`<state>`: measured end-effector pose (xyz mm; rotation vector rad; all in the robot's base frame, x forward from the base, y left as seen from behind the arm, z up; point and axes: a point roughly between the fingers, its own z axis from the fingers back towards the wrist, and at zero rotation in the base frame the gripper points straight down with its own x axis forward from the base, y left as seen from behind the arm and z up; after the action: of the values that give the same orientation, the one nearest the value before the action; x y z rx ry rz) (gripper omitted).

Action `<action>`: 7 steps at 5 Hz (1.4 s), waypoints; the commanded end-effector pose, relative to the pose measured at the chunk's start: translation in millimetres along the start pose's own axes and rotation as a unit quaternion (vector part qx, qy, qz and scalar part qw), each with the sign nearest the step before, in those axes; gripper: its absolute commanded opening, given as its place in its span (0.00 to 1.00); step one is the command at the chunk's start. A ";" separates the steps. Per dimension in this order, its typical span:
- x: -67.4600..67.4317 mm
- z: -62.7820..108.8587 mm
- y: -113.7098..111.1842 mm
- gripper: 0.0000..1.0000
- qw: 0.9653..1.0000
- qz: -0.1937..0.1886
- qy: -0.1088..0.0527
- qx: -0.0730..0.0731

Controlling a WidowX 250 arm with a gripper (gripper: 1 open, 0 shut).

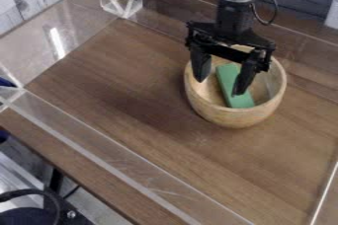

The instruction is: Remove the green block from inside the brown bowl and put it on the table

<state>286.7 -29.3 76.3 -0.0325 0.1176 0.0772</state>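
Pincer (220, 74), one: standing spread above brown bowl (232, 116), holding nothing. Green block (235, 85), one: lying inside, across the bowl's middle. Best handling: centring fingers either side of the bar, lowering straight, avoiding the rim, then closing.
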 end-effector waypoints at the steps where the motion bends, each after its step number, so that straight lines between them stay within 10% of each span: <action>1: 7.9 12.4 -0.3 1.00 0.999 0.000 -0.037 -0.011; 5: 18.9 11.6 4.2 1.00 1.000 0.018 -0.015 -0.003; 6: 26.5 4.0 5.0 1.00 1.000 0.019 -0.021 -0.002; 7: 28.5 27.6 6.0 1.00 0.998 0.016 -0.063 -0.010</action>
<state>306.8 -21.8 76.5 -0.0377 0.0774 0.1094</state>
